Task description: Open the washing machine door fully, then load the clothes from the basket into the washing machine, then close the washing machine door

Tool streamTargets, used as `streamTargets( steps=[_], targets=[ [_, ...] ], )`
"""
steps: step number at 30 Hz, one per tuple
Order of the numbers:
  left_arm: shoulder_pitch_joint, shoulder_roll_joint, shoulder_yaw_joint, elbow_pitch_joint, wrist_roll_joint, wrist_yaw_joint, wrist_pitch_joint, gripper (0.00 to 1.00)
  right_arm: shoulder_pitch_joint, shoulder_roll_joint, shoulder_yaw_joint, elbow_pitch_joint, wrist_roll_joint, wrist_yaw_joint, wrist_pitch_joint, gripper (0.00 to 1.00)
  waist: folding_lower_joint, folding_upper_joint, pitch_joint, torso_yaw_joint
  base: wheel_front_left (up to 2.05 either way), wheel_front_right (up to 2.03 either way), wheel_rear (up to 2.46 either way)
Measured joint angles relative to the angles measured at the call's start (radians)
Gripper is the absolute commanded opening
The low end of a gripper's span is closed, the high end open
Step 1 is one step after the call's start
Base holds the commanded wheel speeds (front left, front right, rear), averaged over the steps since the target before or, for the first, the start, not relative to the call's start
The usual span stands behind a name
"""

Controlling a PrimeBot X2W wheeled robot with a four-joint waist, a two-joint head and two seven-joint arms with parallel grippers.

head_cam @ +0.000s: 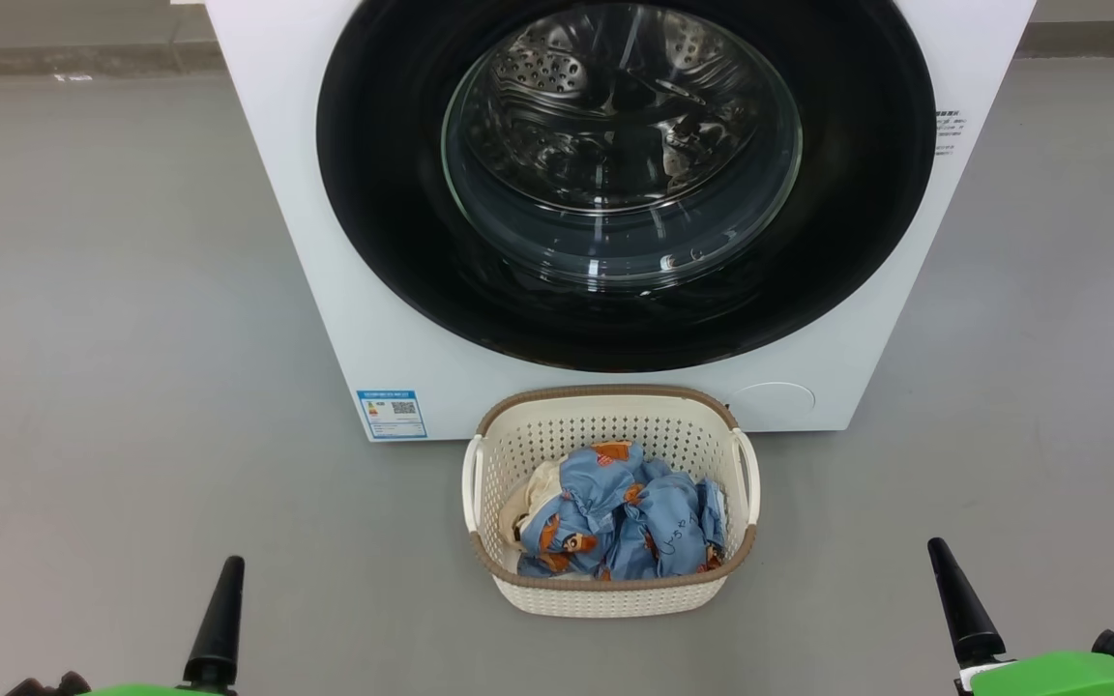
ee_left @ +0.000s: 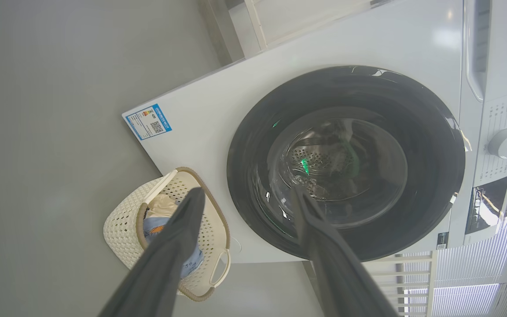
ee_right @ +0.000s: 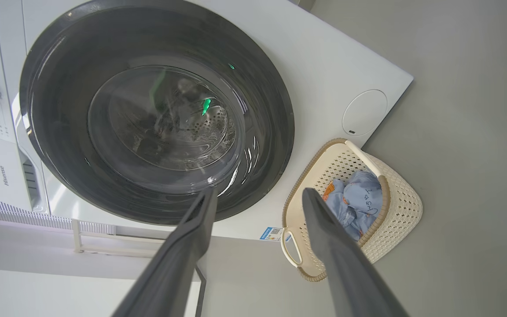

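Door (head_cam: 625, 184): slightly ajar on the white washing machine (head_cam: 325, 319), steel drum visible through the glass. Basket (head_cam: 605, 391): on the grey floor (head_cam: 131, 387), just in front of the machine, below the door. Clothes (head_cam: 615, 522): bunched inside the basket, blue beside cream. Left claw (ee_left: 248, 190) and right claw (ee_right: 260, 191): both released, fingers spread, grasping nothing, apart from door and basket.

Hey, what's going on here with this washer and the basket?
Nothing is being handled yet. The big white front-loading washing machine has its round black-rimmed glass door slightly ajar. The cream perforated plastic basket sits on the grey floor before it, blue printed clothes inside. Both arms' jaws stand open, holding nothing, back from the basket.
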Motion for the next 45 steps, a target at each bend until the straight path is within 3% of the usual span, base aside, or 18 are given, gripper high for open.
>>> streamTargets(
  steps=[20,45],
  targets=[
    [0.001,0.005,-0.018,-0.032,0.281,0.000,-0.056,1.00,-0.018,-0.024,0.018,0.025,-0.254,0.000,-0.056,1.00,0.0000,0.0000,0.000,0.007,0.00,0.00,0.00],
    [0.004,0.018,-0.053,-0.063,0.548,-0.001,-0.128,1.00,-0.028,-0.043,0.032,0.051,-0.542,0.000,-0.128,1.00,0.0000,0.0000,-0.001,0.012,0.00,0.00,0.00]
  ],
)
